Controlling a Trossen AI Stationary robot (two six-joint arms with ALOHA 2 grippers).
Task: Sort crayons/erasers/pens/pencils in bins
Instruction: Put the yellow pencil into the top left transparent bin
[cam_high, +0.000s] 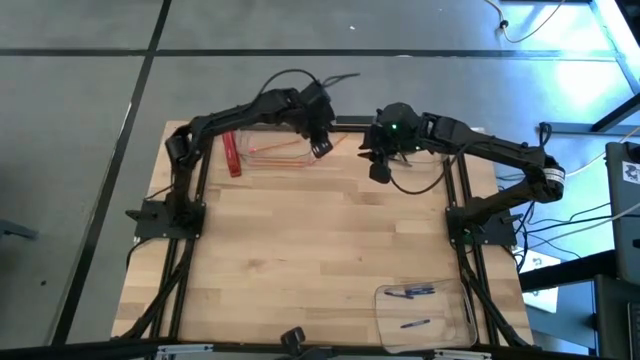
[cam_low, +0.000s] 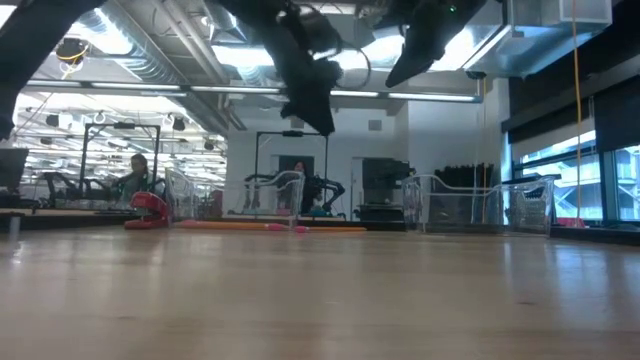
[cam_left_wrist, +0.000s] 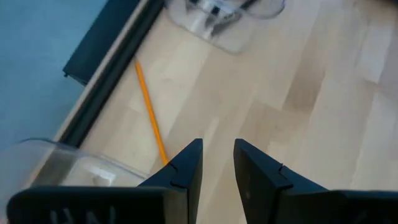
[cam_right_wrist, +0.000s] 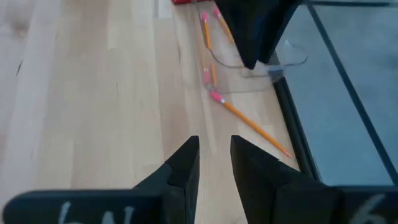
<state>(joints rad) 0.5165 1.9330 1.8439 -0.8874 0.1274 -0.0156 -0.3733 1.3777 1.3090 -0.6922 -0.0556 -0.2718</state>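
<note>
1. Pencils (cam_right_wrist: 209, 37) lie in a clear bin (cam_high: 272, 150) at the far edge of the bench (cam_high: 320, 250). They are orange with pink ends.
2. One more pencil (cam_right_wrist: 249, 123) lies flat on the bench, just beside that bin, near the far edge. It is not in any bin.
3. A red bar (cam_high: 232, 153) lies at the left side of that bin.
4. Pens (cam_high: 418, 291) lie in another clear bin (cam_high: 425, 318) at the near right corner of the bench. They are dark blue.
5. The left gripper (cam_high: 322, 148) hangs in the air over the right end of the pencil bin. Its jaws stand a little way apart, with a thin gap. They hold nothing and touch nothing.
6. The right gripper (cam_high: 378, 172) hangs in the air close by, to the right of the left one, and points at the loose pencil. Its jaws also stand a little way apart. They hold nothing and touch nothing.
7. The two grippers are near each other but do not touch.
</note>
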